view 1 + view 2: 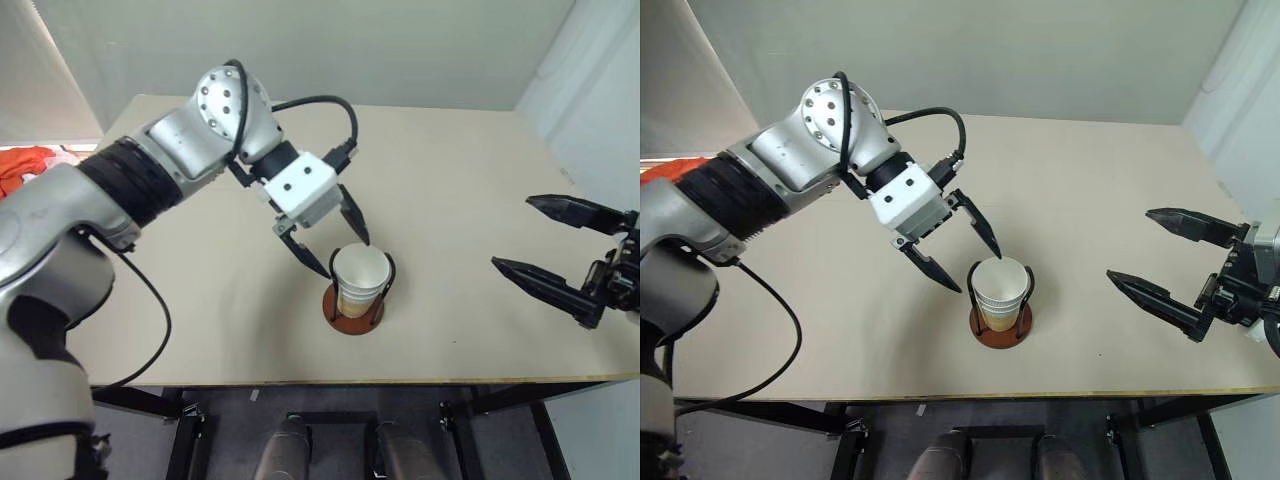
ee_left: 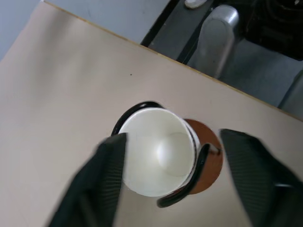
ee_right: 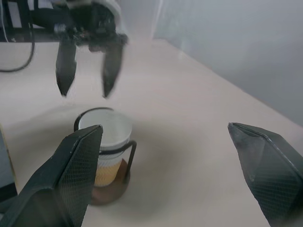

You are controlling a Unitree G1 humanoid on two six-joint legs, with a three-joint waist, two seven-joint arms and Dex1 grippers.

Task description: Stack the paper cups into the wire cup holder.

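A nested stack of tan paper cups with white insides stands upright in the wire cup holder, between its black wire loops on the reddish-brown disc. My left gripper hangs just above and behind the top cup's rim, pointing steeply down, open and holding nothing. In the left wrist view the paper cups sit between and beyond the spread fingers. My right gripper hovers at the right, level, open and empty, well apart from the holder. The right wrist view shows the cups and my left gripper over them.
The beige table carries just the holder, which stands near the front edge. An orange cloth lies off the table at the far left. A black cable loops from my left arm over the table's front left.
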